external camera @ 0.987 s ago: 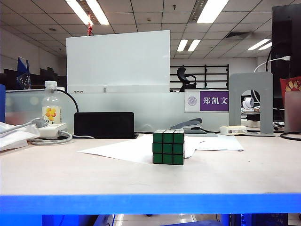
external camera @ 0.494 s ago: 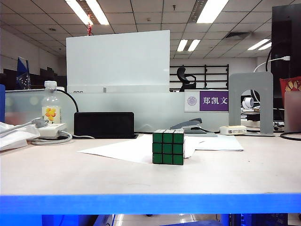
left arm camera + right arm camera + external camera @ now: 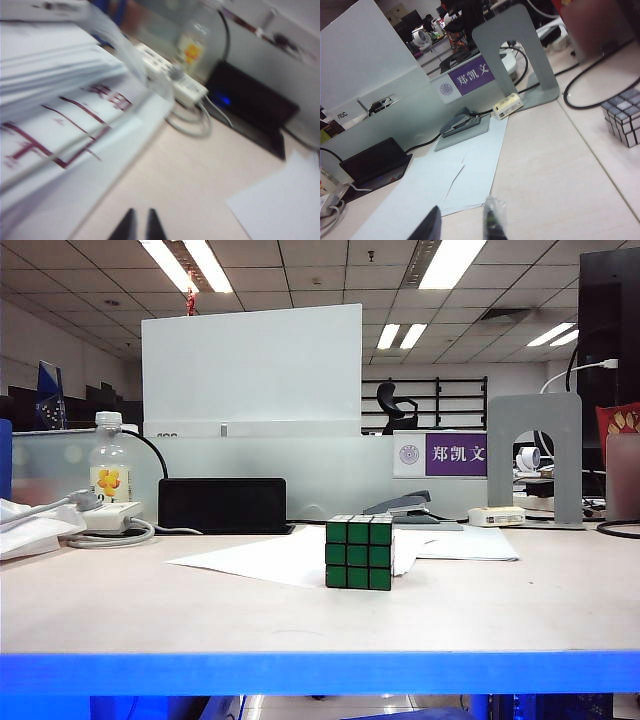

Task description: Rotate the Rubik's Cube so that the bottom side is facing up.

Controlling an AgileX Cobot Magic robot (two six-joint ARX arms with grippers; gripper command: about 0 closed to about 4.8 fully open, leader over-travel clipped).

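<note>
cube: Rubik's Cube on paper sheet, table centre, green face near | left gripper: fingers almost together, empty, over far-left table (blurred view) | right gripper: fingers apart, empty | relation: cube outside both wrist views; nearer arm cannot be judged

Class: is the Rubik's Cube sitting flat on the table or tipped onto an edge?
Flat. The Rubik's Cube rests squarely on the table; its green face is upright, edges level, with no hand touching it.

left gripper: fingers nearly together, empty | right gripper: fingers apart, empty
</note>
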